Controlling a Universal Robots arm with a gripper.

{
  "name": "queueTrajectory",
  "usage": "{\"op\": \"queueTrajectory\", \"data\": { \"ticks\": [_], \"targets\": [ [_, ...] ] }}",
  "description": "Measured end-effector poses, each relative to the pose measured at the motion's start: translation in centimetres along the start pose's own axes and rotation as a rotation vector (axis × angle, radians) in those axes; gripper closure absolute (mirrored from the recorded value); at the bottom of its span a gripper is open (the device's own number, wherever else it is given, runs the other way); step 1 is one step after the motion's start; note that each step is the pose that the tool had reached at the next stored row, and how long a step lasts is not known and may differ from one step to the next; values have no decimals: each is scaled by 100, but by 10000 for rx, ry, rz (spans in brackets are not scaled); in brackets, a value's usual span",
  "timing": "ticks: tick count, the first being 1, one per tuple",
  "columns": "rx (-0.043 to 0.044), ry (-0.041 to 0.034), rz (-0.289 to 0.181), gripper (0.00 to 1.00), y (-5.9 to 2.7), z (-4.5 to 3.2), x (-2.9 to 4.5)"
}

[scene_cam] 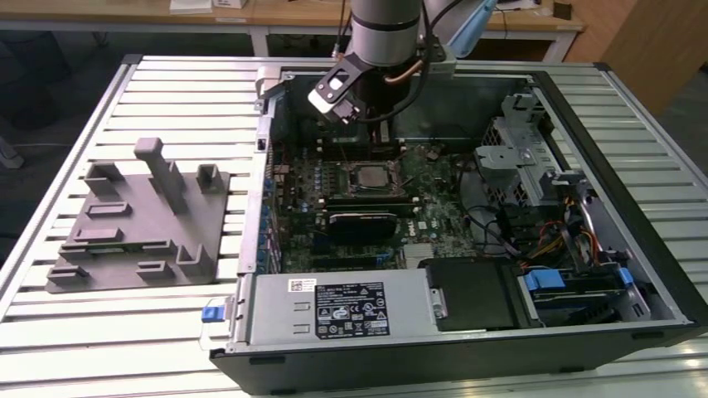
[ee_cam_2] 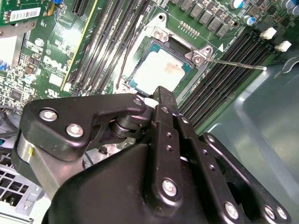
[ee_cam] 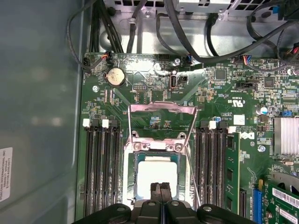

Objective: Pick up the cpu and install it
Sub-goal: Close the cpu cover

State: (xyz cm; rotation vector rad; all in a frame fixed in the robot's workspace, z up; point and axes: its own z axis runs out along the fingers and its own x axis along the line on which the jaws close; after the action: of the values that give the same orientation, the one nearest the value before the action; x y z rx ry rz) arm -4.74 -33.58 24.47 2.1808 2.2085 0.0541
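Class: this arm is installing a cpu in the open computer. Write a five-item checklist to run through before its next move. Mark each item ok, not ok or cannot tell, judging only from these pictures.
1. Is the cpu inside the socket? Ok, it lies within the frame.
2. Is the cpu flat and correctly oriented? Cannot tell.
3. Is the gripper free of any load? Ok, it is shut and empty, by the cpu's edge.
4. Is the load plate clear of the cpu? Ok, it stands swung open.
5. Is the lever latched down? Not ok, it sticks out free beside the socket.
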Motion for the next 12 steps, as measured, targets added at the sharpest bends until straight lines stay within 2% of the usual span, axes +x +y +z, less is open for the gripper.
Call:
{"op": "queueTrajectory", "data": {
  "ticks": [7,12],
  "targets": [
    [-1,2,0,89,3,-45,1],
    [-2,3,0,89,6,-106,1]
  ]
}}
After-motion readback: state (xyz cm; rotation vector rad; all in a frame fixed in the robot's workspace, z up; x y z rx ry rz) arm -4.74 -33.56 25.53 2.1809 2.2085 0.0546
